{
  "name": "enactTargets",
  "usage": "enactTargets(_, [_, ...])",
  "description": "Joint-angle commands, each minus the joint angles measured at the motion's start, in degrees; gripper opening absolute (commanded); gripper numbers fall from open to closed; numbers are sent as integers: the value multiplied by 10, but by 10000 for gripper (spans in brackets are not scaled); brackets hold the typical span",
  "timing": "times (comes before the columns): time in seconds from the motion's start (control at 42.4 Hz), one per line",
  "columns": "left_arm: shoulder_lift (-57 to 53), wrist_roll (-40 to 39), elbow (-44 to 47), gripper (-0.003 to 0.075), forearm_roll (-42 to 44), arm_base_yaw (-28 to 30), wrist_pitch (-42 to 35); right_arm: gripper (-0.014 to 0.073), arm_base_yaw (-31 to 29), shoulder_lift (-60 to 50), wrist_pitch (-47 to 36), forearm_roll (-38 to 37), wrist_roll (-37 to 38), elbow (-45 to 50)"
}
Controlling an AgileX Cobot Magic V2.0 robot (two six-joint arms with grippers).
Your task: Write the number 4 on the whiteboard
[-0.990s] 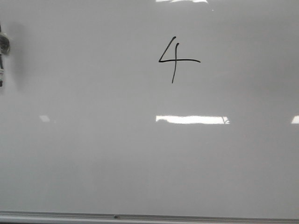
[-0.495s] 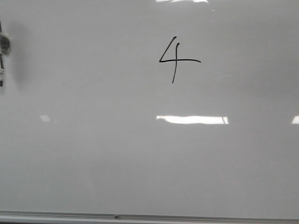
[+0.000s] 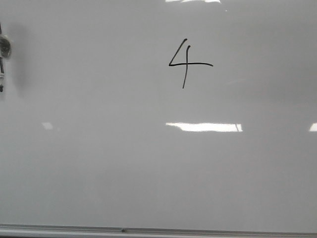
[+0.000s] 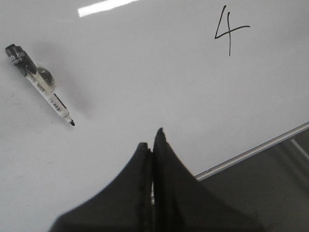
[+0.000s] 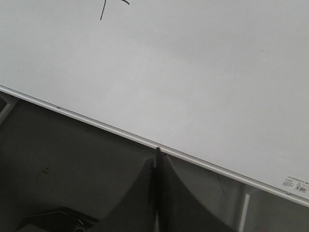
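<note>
Looked like an office or lab test bench to me: I faced a big glossy whiteboard w/ a silver edge strip, laid flat. Long ceiling-light reflections and a dark scuffed floor fit that.

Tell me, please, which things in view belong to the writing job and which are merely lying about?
Belonging to the job:
the number 4
the whiteboard
the marker, lying uncapped on the board

Lying about:
the small label at the board's edge

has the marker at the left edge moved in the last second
No. In the front view the marker keeps its place at the whiteboard left edge, level with the number 4.
</note>
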Motion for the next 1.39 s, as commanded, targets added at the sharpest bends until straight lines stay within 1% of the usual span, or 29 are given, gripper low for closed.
enactTargets(0.0, [-1, 1, -19, -20, 3, -4, -38, -69, -4, 5, -35, -1, 2, -18])
enactTargets(0.354, [-1, 1, -18, -20, 3, -2, -42, -69, -4, 5, -34, -1, 2, -18])
enactTargets(0.472, [-11, 5, 0, -20, -11, 48, -56, -69, -4, 5, -34, -1, 2, -18])
enactTargets(0.495, [-18, 18, 8, -20, -24, 63, -74, -69, -4, 5, -33, -1, 2, -18])
enactTargets(0.637, [-76, 231, 97, -20, -171, 137, -220, -69, -4, 5, -33, -1, 2, -18])
enactTargets(0.66, [-86, 246, 117, -20, -188, 152, -242, -69, -4, 5, -33, -1, 2, -18])
enactTargets(0.731, [-119, 247, 162, -20, -201, 195, -274, -69, -4, 5, -33, -1, 2, -18])
enactTargets(0.849, [-180, 247, 239, -20, -215, 271, -300, -69, -4, 5, -33, -1, 2, -18])
enactTargets(0.943, [-234, 247, 297, -20, -215, 316, -324, -69, -4, 5, -33, -1, 2, -18])
enactTargets(1.085, [-308, 247, 379, -20, -215, 343, -374, -69, -4, 5, -33, -1, 2, -18])
enactTargets(1.273, [-379, 247, 446, -20, -216, 343, -411, -69, -4, 5, -33, -1, 2, -18])
enactTargets(1.32, [-389, 240, 461, -20, -219, 343, -424, -69, -4, 5, -33, -1, 2, -18])
enactTargets(1.368, [-397, 211, 471, -20, -208, 343, -429, -69, -4, 5, -33, -1, 2, -18])
